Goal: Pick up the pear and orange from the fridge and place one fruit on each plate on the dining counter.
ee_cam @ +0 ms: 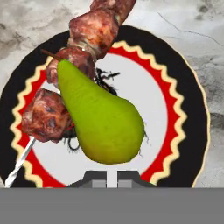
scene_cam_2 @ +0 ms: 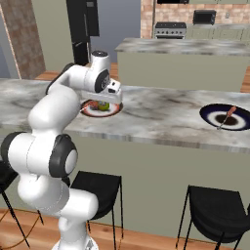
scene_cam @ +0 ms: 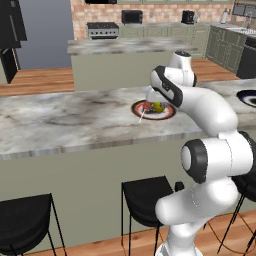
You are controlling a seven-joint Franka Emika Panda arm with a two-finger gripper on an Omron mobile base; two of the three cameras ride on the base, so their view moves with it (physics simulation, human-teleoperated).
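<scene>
- Gripper (ee_cam: 106, 176) shut, fingertips nearly together with a thin gap between them, holding nothing; poised just above the red-rimmed plate (ee_cam: 183, 131) on the dining counter (scene_cam: 75, 122).
- Pear (ee_cam: 98, 120) lying on its side directly ahead of the fingertips, resting on that plate, rounded base nearest the tips, pointed top aimed away and a little to the left in the hand view; long axis running roughly along the line of sight, slightly slanted.
- Pear leaning against the meat skewer (ee_cam: 78, 74), which crosses the plate on the far-left side of the gripper; whether pear and fingertips touch, hard to settle, though a small gap seems to separate them.
- Judged from this: first fruit delivered, so the coming move turns on lifting clear of the pear without nudging it, then heading off for the orange.
- Navy-rimmed plate (scene_cam_2: 225, 117), with its own skewer, well apart from the gripper along the counter, bearing no fruit.
- Black fridge (scene_cam_2: 82, 29) far beyond the counter; interior hidden, orange not made out.
- In both base views the fingers themselves masked by the arm's wrist; pear there just a small yellow-green spot.
- Black stools (scene_cam: 145, 200) below the counter edge.
</scene>
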